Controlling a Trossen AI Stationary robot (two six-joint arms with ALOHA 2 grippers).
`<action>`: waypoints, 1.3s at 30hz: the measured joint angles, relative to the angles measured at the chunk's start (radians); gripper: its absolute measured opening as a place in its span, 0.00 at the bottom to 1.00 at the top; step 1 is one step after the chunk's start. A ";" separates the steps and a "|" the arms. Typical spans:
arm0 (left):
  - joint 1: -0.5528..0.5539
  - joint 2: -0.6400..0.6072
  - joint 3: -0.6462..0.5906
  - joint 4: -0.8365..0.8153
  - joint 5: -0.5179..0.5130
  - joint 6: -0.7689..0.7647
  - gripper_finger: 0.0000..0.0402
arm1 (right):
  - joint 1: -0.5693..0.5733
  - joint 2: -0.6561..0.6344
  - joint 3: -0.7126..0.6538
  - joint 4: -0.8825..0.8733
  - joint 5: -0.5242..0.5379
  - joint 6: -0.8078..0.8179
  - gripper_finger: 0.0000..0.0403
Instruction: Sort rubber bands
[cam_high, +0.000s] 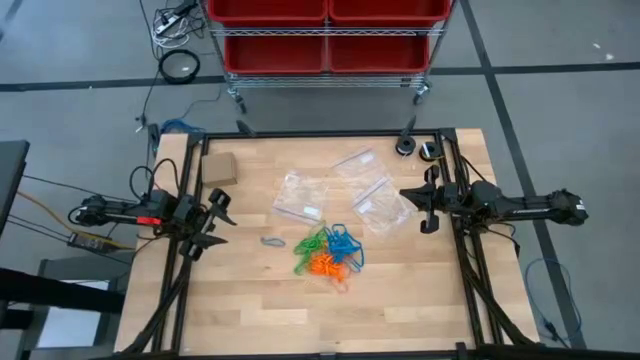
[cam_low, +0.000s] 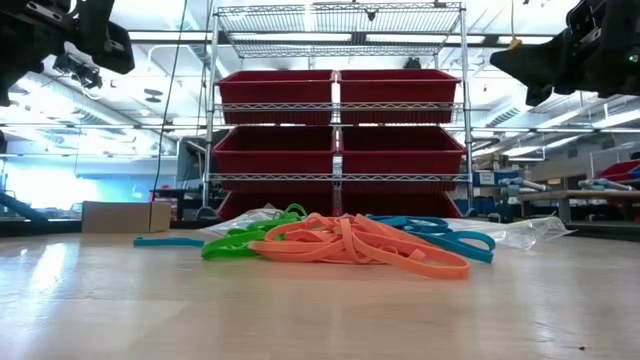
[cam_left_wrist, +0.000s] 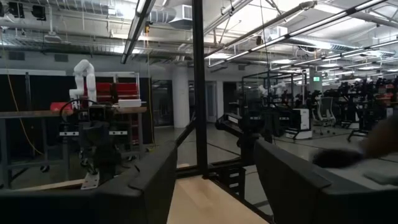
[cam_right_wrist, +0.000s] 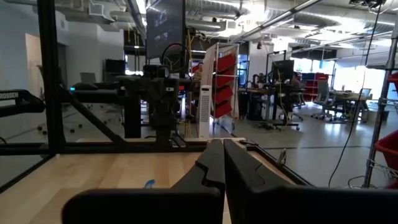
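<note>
The rubber bands (cam_high: 328, 252) are lying tangled in one heap on the counter (cam_high: 250, 300), between the half-open left claw (cam_high: 212, 222) and the fully closed right claw (cam_high: 420, 208); one pinch is risking dragging several colours together.

Bright overhead strip lights, ceiling glare in wrist views; soft shadows on table (cam_high: 250, 300); foreground blurred.

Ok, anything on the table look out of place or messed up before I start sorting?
Nothing is damaged. The rubber bands lie in one tangled heap of green, orange and blue, unsorted. One blue band lies alone beside the heap, toward the left gripper. The three clear bags lie loosely, partly overlapping.
</note>
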 joint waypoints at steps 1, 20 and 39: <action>0.000 0.000 0.000 0.000 0.000 0.000 0.55 | 0.000 0.000 0.000 0.000 0.000 0.000 0.00; 0.000 0.000 0.000 0.045 0.000 0.084 0.55 | -0.001 0.000 0.000 0.000 0.008 -0.179 0.00; 0.000 0.000 0.000 0.045 0.000 0.085 0.55 | -0.001 0.000 0.000 0.001 0.080 -0.227 0.00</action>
